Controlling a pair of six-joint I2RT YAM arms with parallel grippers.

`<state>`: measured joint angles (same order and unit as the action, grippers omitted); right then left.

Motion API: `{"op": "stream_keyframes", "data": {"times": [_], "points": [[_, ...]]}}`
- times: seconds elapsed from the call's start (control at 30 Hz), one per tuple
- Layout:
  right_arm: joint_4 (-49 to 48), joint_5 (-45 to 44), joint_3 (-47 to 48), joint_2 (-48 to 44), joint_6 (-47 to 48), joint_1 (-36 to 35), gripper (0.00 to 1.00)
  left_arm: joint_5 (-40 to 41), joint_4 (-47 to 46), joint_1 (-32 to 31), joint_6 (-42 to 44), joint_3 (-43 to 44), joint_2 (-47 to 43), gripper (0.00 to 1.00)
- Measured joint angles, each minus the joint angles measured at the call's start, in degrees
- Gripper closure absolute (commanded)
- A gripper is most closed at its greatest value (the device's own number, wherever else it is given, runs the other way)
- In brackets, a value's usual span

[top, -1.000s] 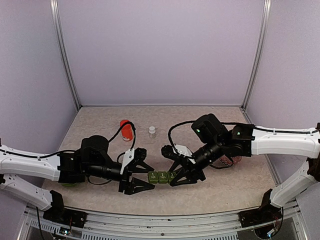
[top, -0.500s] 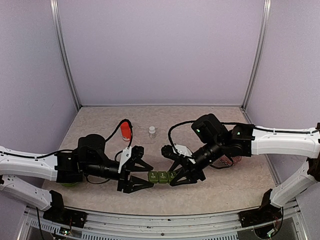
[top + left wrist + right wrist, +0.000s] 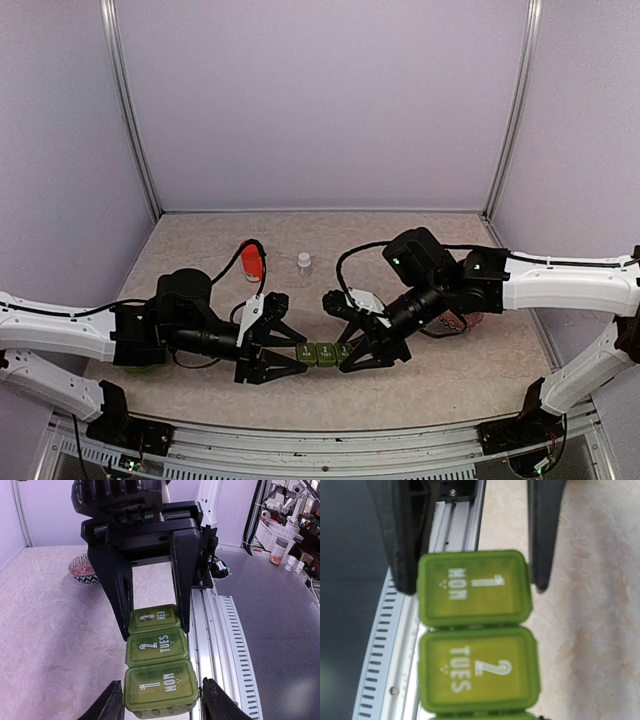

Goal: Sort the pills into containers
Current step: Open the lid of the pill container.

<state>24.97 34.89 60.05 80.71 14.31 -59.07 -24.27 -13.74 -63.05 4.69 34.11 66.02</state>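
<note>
Just right of the red bottle (image 3: pixel 252 262), nearer the arm bases, the containers (image 3: pixel 157 672) are held above the mottled beige table (image 3: pixel 450 385): a glossy green plastic strip of rounded square lids. Your right gripper (image 3: pixel 154 622) clamps the WED end. Your left gripper (image 3: pixel 161 702) straddles MON narrowly, and you cannot tell whether it grips.

**Overhead view:** soft, even light from above falls on the lavender walls and the pale desk (image 3: pixel 470 375), leaving only faint, diffuse shadows beneath the arms, no glare, and little detail in the black arm housings. **Left wrist view:** the green containers (image 3: pixel 157 652) and their white lettering are sharp and evenly lit, while the 2 fingers (image 3: pixel 109 707) at the bottom edge are soft. **Right wrist view:** the frame is very close and softly focused, with hazy lettering, blurred and almost featureless black fingers at the top, and desk at the right that is bright and nearly washed out.
</note>
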Motion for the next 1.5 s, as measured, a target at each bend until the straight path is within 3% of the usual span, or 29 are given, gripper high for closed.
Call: {"op": "stream_keyframes", "data": {"times": [0.27,0.37,0.4,0.47,0.6,0.67,0.87,1.03,1.5], "points": [[0.5,-0.2,0.0,0.0,0.0,0.0,0.68,-0.4,0.1,0.1,0.2,0.0,0.1,0.92],[0.6,-0.2,0.0,0.0,0.0,0.1,0.68,-0.3,0.0,0.1,0.0,0.0,0.1,0.93],[0.6,-0.2,0.0,0.0,0.0,0.1,0.68,-0.4,0.1,0.1,0.0,0.0,0.2,0.91],[0.6,-0.2,0.0,0.0,0.0,0.1,0.68,-0.4,0.0,0.1,-0.1,0.0,0.3,0.67],[0.7,-0.3,0.0,0.0,0.0,0.1,0.68,-0.3,-0.2,0.1,-0.5,0.0,0.5,0.44],[0.5,-0.3,0.0,0.0,0.0,0.1,0.68,-0.1,-0.4,0.1,-0.8,0.0,0.5,0.27],[0.4,-0.8,0.0,0.0,0.0,0.1,0.68,1.0,-0.8,0.1,-1.7,-0.4,0.5,0.17],[0.4,-1.6,0.0,0.0,0.0,0.1,0.68,2.7,-1.4,0.1,-2.7,-0.4,0.5,0.02],[0.5,-3.5,0.0,0.0,0.0,0.1,0.68,6.5,-1.7,0.6,-7.0,-0.4,3.1,0.01]]}}
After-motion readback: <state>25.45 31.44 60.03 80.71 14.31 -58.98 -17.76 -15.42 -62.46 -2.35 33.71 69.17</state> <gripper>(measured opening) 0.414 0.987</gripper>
